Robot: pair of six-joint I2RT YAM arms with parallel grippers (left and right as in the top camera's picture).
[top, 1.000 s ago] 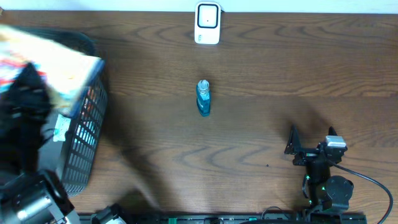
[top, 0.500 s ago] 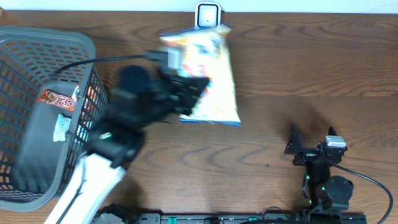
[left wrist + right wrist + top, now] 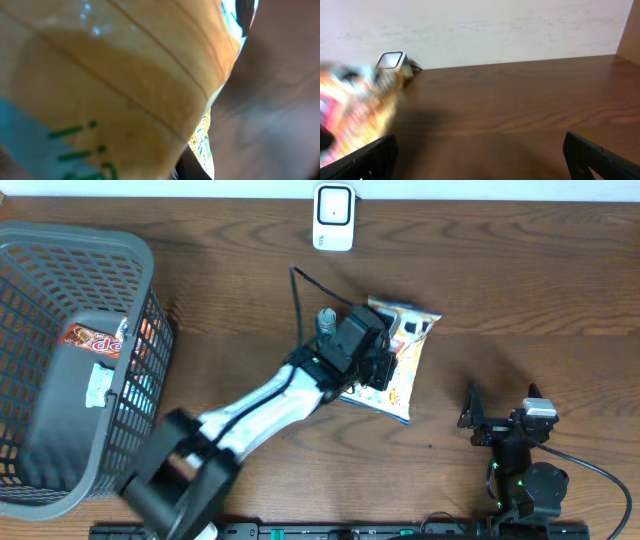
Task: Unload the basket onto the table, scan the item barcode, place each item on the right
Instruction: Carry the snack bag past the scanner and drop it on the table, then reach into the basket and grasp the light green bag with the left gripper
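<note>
The item is a colourful orange and white snack bag [image 3: 400, 355], held low over the middle of the table. My left gripper [image 3: 372, 363] is shut on its left edge. Up close in the left wrist view, the bag [image 3: 125, 75] fills about two-thirds of the frame, blurred, and no barcode is readable. The white scanner [image 3: 333, 218] stands at the table's far edge, well apart from the bag. My right gripper [image 3: 500, 402] rests open and empty near the front right. From the right wrist view I see the bag [image 3: 350, 110] blurred at the left and the scanner [image 3: 392, 61] behind it.
A grey mesh basket [image 3: 60, 250] at the left holds several packets. A small blue bottle [image 3: 326, 322] stands just beside my left arm's wrist, partly hidden by it. A black cable arcs up from that wrist.
My left arm has swung from the basket to the table's middle with the bag, then lowered it to the right, away from the scanner. The right arm has not moved.
</note>
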